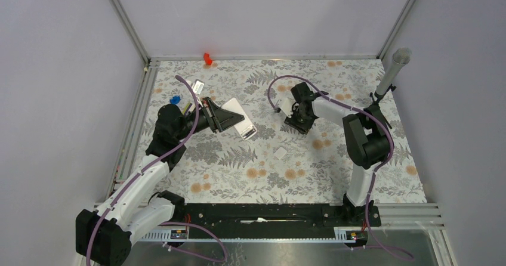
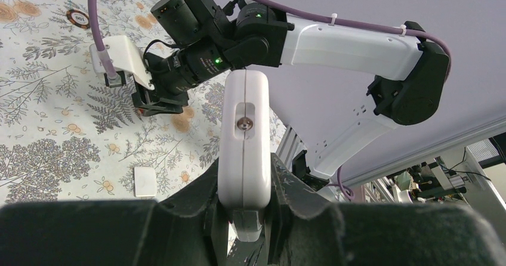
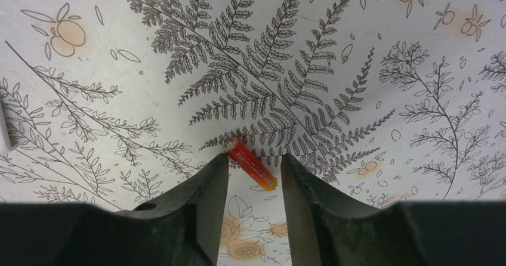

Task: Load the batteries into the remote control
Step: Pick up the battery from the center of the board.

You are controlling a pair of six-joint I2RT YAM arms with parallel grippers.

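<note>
Right tool (image 3: pixel 253 161) hangs low over the desk (image 1: pixel 238 176), well to the right of the remote (image 1: pixel 240 118). Its fingers are spread to either side of a battery (image 3: pixel 251 165), which lies slantwise on the desk between them. Gaps show on both sides, so nothing is pinched yet.

Left tool (image 2: pixel 244 209) is pressed together on the middle of the remote. It holds the remote raised off the desk, with one end reaching toward the right arm.

The task looks to be about half done. One battery sits in the remote's open compartment. A white square piece (image 1: pixel 280 152) lies on the desk to the right of the remote, nearer the arm bases. It may be the cover, though that is a guess.

What is left is half of the job: close on this battery, lift it, carry it over to the remote and seat it. I can find the second battery in the remote.
</note>
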